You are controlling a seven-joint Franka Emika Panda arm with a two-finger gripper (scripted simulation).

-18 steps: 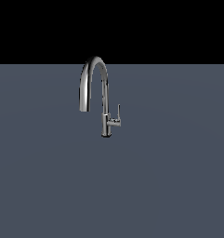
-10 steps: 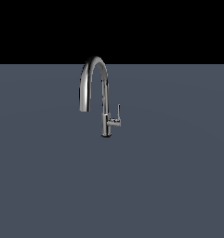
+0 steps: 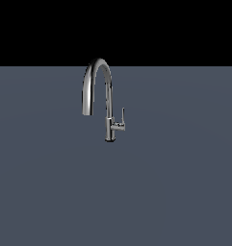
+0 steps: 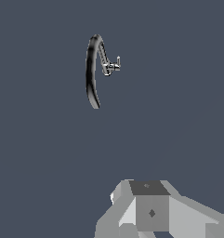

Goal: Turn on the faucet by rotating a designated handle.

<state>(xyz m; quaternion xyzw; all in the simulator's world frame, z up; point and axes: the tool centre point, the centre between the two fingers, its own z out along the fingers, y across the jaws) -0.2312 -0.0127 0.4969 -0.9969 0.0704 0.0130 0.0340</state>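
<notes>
- Faucet (image 3: 108,103) stands alone on the flat grey table (image 3: 175,192), toward the far middle of the exterior view, with the arm nowhere in that view.
- Its look: shiny chrome, a slim upright stem, a high arched spout curving over to the exterior view's left, and a dark base.
- On the stem's side toward the exterior view's right, a short horizontal stub carries the handle (image 3: 122,116), a thin lever pointing up, roughly parallel to the stem.
- In the wrist view the faucet (image 4: 94,69) appears small and well apart from the gripper (image 4: 153,211); the handle (image 4: 116,62) shows as a tiny bright piece beside the stem.
- Only the gripper's pale grey body is in frame, so I cannot tell whether its fingers are spread or closed.
- Step in hand, as I judge it: the approach; nothing touches the handle yet.
- Next move calls for closing the gap toward the lever's side, not the spout, then pushing the lever around its stub.
</notes>
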